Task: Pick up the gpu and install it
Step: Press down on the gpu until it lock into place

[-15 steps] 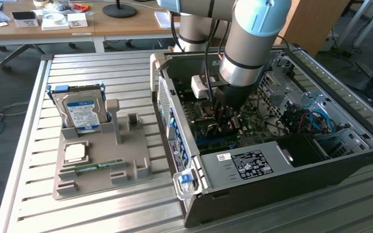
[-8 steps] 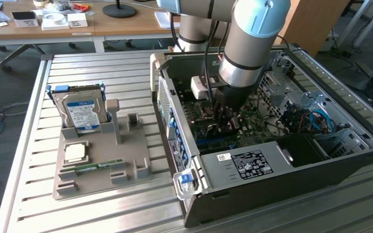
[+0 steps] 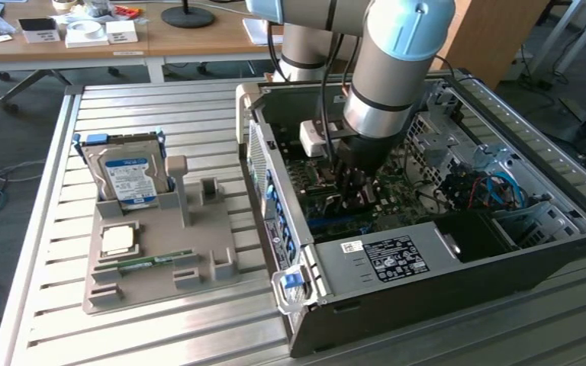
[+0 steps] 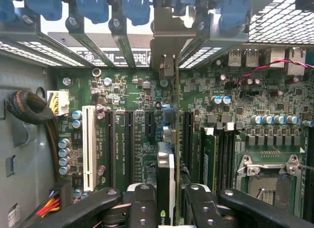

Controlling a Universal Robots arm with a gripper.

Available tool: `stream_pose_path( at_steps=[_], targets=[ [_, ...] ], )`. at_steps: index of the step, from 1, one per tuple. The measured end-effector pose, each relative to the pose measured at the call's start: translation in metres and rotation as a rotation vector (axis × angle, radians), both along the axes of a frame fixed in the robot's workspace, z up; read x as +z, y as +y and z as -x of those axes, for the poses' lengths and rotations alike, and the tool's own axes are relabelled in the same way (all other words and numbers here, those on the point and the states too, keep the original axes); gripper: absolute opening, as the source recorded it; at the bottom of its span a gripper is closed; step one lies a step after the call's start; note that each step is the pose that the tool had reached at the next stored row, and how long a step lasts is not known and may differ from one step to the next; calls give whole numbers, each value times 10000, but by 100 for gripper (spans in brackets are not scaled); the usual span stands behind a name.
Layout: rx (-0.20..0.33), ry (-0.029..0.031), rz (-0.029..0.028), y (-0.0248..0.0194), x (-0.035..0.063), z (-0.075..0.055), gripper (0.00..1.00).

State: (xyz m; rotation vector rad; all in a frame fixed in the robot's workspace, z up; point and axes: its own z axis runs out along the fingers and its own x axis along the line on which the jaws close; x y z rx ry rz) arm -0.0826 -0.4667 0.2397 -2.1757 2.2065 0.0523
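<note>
Centre-frame inside the pc case point(image 3: 537, 252), gripper point(image 4: 167, 201) is half-closed on the gpu point(image 4: 166, 164) edgewise over mobo slots; looks light, stiff, fragile, so hold board edges.

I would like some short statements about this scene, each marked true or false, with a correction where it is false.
1. The gripper is inside the open computer case. True.
2. The gripper holds the gpu edge-on above the motherboard. True.
3. The hard drive is already mounted inside the case. False: it stands in the grey holder on the table, at the exterior view's left.
4. The white slot has a card in it. False: it is empty.
5. The CPU socket has a fan on it. False: it is uncovered.
</note>
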Motion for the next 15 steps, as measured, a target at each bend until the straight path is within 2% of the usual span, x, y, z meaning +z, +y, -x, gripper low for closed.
stream_pose_path(
  at_steps=[2,15],
  targets=[
    [0,-5,-11,1,13,-1,27],
    [-24,3,16,-1,25,4,27]
  ],
)
